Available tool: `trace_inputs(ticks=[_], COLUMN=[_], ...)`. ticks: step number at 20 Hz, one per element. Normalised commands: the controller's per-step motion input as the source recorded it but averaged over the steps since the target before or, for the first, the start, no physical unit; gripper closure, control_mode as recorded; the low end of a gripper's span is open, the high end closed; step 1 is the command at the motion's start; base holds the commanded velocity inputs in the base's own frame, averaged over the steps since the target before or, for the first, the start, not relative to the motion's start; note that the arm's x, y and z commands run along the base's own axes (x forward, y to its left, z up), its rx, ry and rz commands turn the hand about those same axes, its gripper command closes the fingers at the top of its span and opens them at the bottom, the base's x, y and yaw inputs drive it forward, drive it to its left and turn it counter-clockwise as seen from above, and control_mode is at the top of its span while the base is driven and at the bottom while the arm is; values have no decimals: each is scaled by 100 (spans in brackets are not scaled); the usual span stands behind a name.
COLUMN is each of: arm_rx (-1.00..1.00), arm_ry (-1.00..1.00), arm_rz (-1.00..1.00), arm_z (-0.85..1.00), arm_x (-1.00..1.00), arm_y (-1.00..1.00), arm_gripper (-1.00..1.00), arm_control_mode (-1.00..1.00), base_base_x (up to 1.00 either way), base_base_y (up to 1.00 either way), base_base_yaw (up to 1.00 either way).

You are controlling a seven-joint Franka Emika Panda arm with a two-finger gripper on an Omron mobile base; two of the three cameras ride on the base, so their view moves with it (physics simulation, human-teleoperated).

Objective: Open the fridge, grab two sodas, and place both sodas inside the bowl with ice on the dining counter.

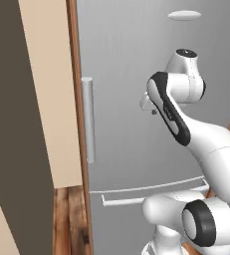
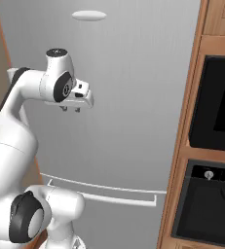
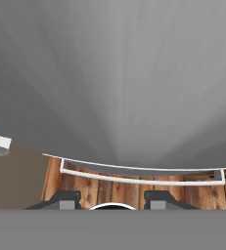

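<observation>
The fridge [image 1: 131,64] is a tall grey-silver front with its door closed. Its long vertical bar handle [image 1: 88,119] runs along the left edge, and the lower drawer's horizontal handle [image 2: 119,198] sits below. My gripper [image 2: 70,110] hangs in front of the door at mid height and points down, well to the right of the bar handle. Its fingers [image 3: 68,200] stand apart with nothing between them, so it is open. The hand view looks down the door [image 3: 114,73] to the drawer handle [image 3: 139,178]. The sodas, the bowl with ice and the dining counter are out of view.
A wooden cabinet column with two dark built-in ovens [image 2: 216,97] stands right of the fridge. A beige wall panel [image 1: 47,99] and a brown trim flank its left edge. Wooden floor [image 1: 69,219] shows below.
</observation>
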Motion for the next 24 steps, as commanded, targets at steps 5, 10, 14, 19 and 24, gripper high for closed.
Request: trace_inputs(ticks=[5,10,14,19,24], arm_rx=[0,0,0,0,0], arm_ry=[0,0,0,0,0], arm_rz=[0,0,0,0,0], arm_z=[0,0,0,0,0], arm_x=[-1,0,0,0,0], arm_y=[0,0,0,0,0], arm_gripper=[-100,-100,-100,-100,-100], arm_control_mode=[100,100,100,100,100], base_base_x=[-35,-92,-71,-24,2], base_base_y=[0,8,53,63,69], base_base_yaw=[0,-4,-14,-19,-15])
